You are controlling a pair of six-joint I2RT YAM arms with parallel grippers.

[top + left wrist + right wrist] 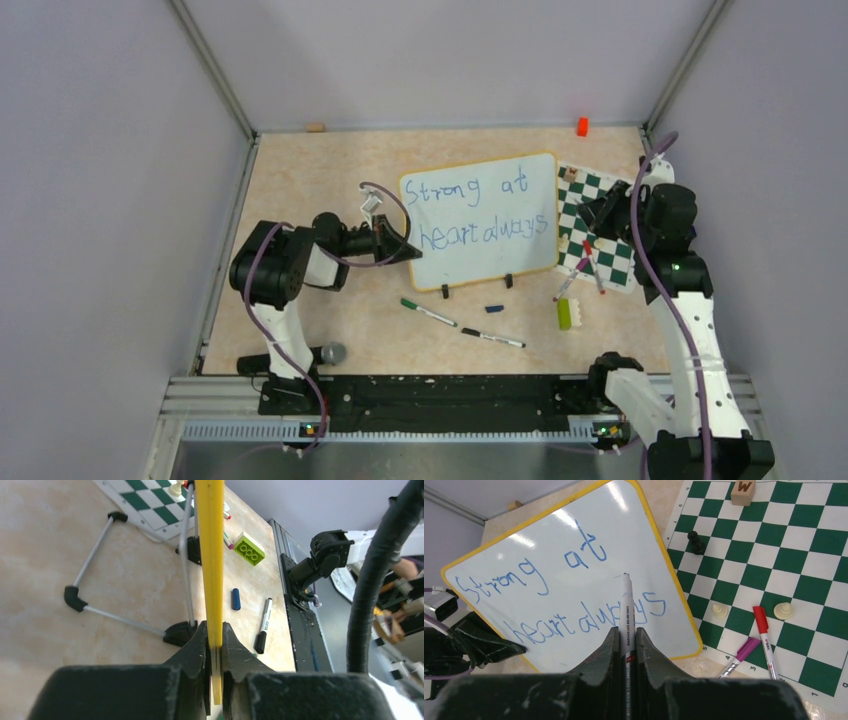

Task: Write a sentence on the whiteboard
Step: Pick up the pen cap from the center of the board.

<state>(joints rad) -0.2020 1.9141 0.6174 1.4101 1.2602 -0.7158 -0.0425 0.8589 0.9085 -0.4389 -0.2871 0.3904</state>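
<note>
Two sentence [596, 620] lines judged complete; whiteboard [480, 265] clamped by edge in left gripper [214, 630], marker [626, 605] pinched in right gripper [626, 632]; tip best lifted straight off, smudging avoided.

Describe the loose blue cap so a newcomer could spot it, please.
Find the whiteboard. On the table, between its near edge and the black-capped marker, lies the blue cap. Unlike that marker, it is a short dark-blue stub.

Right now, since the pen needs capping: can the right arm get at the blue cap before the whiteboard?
Likely reachable: the blue cap lies on bare table with nothing over it. But the right hand is shut on the marker, so it cannot grasp it.
</note>
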